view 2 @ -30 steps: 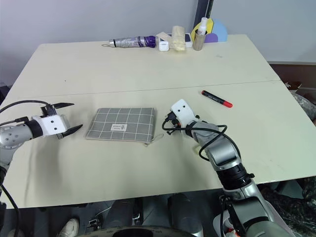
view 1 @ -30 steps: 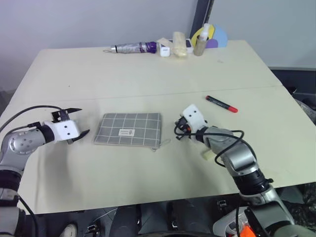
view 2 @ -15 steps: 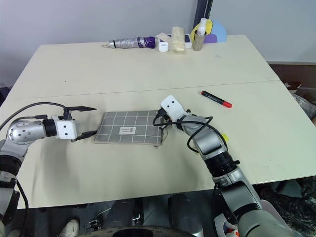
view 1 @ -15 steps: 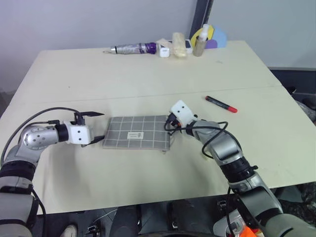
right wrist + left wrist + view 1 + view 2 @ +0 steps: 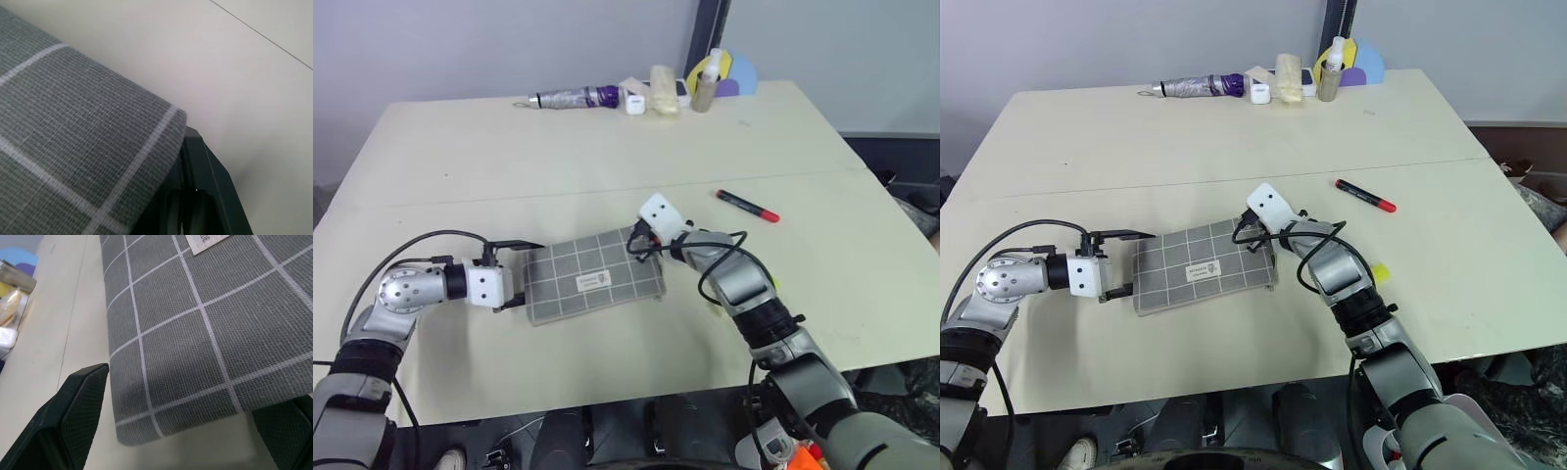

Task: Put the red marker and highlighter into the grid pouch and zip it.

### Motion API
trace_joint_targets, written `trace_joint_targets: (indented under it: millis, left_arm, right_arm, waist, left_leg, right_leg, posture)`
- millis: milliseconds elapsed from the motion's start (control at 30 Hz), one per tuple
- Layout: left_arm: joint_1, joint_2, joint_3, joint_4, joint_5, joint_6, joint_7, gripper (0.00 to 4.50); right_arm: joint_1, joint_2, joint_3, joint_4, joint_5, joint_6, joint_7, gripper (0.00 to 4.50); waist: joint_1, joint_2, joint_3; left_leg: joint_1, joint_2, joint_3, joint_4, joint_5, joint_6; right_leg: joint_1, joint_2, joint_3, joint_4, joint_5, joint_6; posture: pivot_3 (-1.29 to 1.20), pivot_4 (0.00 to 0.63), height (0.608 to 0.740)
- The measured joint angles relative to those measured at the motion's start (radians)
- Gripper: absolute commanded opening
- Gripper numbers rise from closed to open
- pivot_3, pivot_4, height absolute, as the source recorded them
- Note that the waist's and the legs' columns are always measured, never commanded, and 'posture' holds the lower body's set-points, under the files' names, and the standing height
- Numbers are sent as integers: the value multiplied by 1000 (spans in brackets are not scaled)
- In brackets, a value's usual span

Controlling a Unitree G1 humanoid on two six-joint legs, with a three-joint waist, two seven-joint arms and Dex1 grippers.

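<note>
Bench point(image 5: 460, 147): pale top, carrying everything I list below.

Grid pouch point(image 5: 592, 286): grey with white lines and a small white label, lying flat and skewed near the front middle of the bench, between my two arms. I see no opening along its edge from the head views, so I judge it not yet opened for loading; nothing looks to be inside, though I cannot tell for certain.

Left gripper point(image 5: 519, 275): jaws spread wide, straddling the pouch's left short end. In the left wrist view one finger point(image 5: 73, 416) sits just off the pouch corner, the other at the far edge; not clamped.

Right gripper point(image 5: 641, 245): jaws clenched at the pouch's right far corner. The right wrist view shows the fabric corner lying against the shut fingers point(image 5: 205, 176); whether fabric or the zipper pull is pinched, I cannot tell.

Red marker point(image 5: 748, 206): black body, red cap, lying loose on the bench well to the right of the pouch, untouched.

Highlighter point(image 5: 1378, 271): a small yellow-green bit showing just behind my right forearm, on the bench; mostly hidden.

Status, my judgement: early stage. Still outstanding: open the pouch, load the marker, load the highlighter, zip shut.
</note>
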Motion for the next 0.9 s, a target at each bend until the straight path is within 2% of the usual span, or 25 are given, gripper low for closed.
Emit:
trace_joint_targets:
  millis: [333, 567, 700, 900]
  left_arm:
    - [41, 58, 13, -11, -42, 18, -24, 4500]
    - [126, 106, 59, -51, -71, 39, -18, 4500]
    - [200, 131, 89, -104, -87, 39, -17, 4500]
    - [252, 151, 97, -167, -86, 34, -21, 4500]
  right_arm:
    - [-5, -10, -9, 5, -1, 1, 10, 44]
    - [64, -156, -31, -116, -7, 40, 47, 44]
    - [159, -271, -27, -299, -7, 104, 115, 44]
    - [203, -306, 38, -456, -22, 206, 148, 44]
  waist:
    - [-10, 0, 0]
    - [-10, 0, 0]
    - [-10, 0, 0]
    - [-21, 0, 0]
  left_leg:
    - [0, 0, 0, 0, 0, 0]
    - [0, 0, 0, -1, 0, 0]
    - [0, 0, 0, -3, 0, 0]
    - [0, 0, 0, -3, 0, 0]
  right_leg:
    - [0, 0, 0, 0, 0, 0]
    - [0, -1, 0, 0, 0, 0]
    - [0, -1, 0, -2, 0, 0]
    - [0, -1, 1, -2, 0, 0]
  posture:
    - [0, 150, 740]
    - [0, 150, 740]
    - [0, 150, 740]
    - [0, 150, 740]
